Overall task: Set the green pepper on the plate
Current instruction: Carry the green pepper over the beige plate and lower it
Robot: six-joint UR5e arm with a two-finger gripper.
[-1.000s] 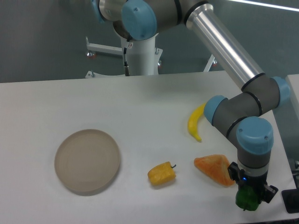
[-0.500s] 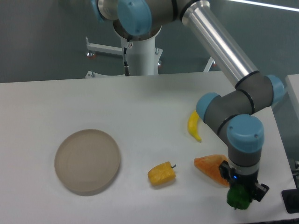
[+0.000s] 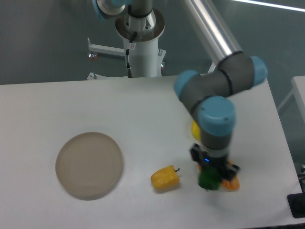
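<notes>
My gripper (image 3: 209, 177) is clenched on the green pepper (image 3: 208, 179), holding it well above the table (image 3: 143, 109). The yellow pepper (image 3: 165, 177) lies just to its right, an orange piece (image 3: 230, 184) peeks out just to its left, and the plate (image 3: 89, 164) sits well off to my right.
</notes>
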